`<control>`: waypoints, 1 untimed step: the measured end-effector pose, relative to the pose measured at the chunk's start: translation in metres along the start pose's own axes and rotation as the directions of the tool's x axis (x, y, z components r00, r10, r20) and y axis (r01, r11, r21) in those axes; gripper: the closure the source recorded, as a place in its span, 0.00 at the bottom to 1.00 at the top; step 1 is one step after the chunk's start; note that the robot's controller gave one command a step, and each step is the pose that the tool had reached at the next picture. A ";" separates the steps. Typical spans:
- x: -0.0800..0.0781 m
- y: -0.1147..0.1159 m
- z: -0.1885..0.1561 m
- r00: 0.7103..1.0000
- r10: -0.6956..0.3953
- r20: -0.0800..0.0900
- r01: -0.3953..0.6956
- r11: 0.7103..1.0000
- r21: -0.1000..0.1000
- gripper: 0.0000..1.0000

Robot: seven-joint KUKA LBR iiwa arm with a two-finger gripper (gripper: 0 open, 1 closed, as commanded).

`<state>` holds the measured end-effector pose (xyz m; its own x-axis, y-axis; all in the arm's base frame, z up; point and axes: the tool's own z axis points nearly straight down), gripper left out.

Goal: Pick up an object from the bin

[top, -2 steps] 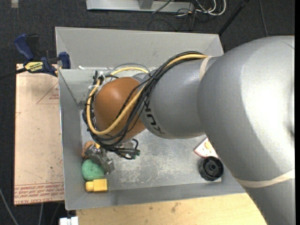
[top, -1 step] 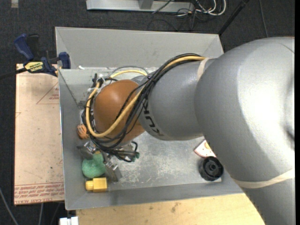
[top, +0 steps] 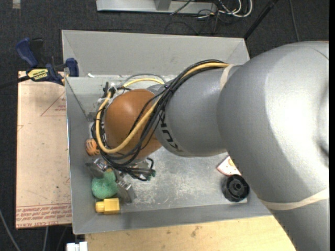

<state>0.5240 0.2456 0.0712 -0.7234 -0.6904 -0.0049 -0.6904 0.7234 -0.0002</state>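
Gripper (top: 116, 182) hung low in bin's (top: 157, 51) lower-left corner, green lump (top: 101, 188) just beside it, yellow block (top: 107, 206) near, grip state couldn't be told

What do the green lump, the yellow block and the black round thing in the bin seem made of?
The green rounded lump looks like soft matte foam or rubber: dull, uneven surface. The small yellow block looks like hard plastic: crisp edges, even colour. The black round piece seems plastic or rubber; I can't tell which.
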 end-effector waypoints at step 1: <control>-0.009 0.003 -0.003 0.966 -0.257 0.011 0.257 0.966 0.003 1.00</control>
<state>0.5286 0.2539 0.0740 -0.5216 -0.8531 -0.0153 -0.8531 0.5217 -0.0046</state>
